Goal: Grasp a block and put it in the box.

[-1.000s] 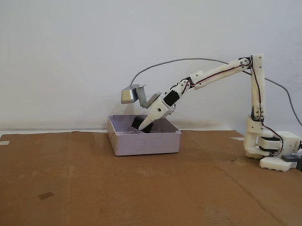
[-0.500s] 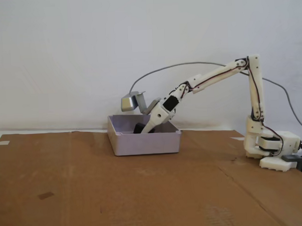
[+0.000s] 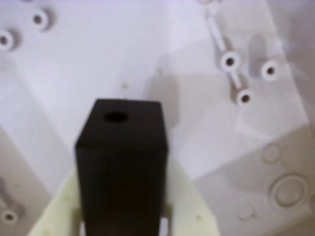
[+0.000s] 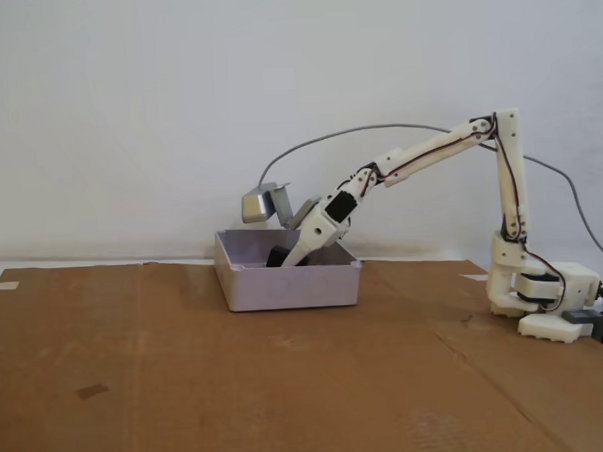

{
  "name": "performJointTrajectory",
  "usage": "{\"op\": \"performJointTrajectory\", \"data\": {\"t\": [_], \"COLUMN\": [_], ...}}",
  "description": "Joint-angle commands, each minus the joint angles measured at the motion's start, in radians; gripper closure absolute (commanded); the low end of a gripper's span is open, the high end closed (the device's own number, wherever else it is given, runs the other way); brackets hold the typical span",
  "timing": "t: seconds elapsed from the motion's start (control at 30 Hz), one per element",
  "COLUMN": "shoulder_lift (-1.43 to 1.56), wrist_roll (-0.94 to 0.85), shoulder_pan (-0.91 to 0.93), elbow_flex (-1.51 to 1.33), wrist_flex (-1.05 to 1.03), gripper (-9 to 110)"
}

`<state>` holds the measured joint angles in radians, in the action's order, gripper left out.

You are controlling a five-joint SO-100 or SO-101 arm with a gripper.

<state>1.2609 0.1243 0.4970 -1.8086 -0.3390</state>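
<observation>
Your pincer (image 3: 120, 223) is clamped on the black block (image 3: 120, 162), which hangs inside the white box (image 4: 289, 285) on the desk (image 4: 189, 391), above its floor. If you let go from here, I judge the block could bounce or tip against the raised screw posts (image 3: 230, 61) moulded into the floor. Pulling out carelessly might also catch the arm (image 4: 419, 156) on the box wall and drag the box along.
</observation>
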Motion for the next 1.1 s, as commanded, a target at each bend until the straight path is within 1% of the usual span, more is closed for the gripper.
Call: {"op": "performJointTrajectory", "data": {"t": [0.0, 0.07, 0.13, 0.3, 0.4, 1.07], "shoulder_lift": [0.041, 0.041, 0.041, 0.041, 0.041, 0.057], "wrist_roll": [-0.015, -0.015, -0.015, -0.015, -0.015, -0.015], "shoulder_pan": [-0.017, -0.017, -0.015, -0.018, -0.029, -0.031], "elbow_flex": [0.02, 0.02, 0.021, 0.021, 0.021, 0.032], "wrist_flex": [0.041, 0.041, 0.041, 0.048, 0.049, 0.049], "gripper": [101, 101, 96, 75, 67, 65]}}
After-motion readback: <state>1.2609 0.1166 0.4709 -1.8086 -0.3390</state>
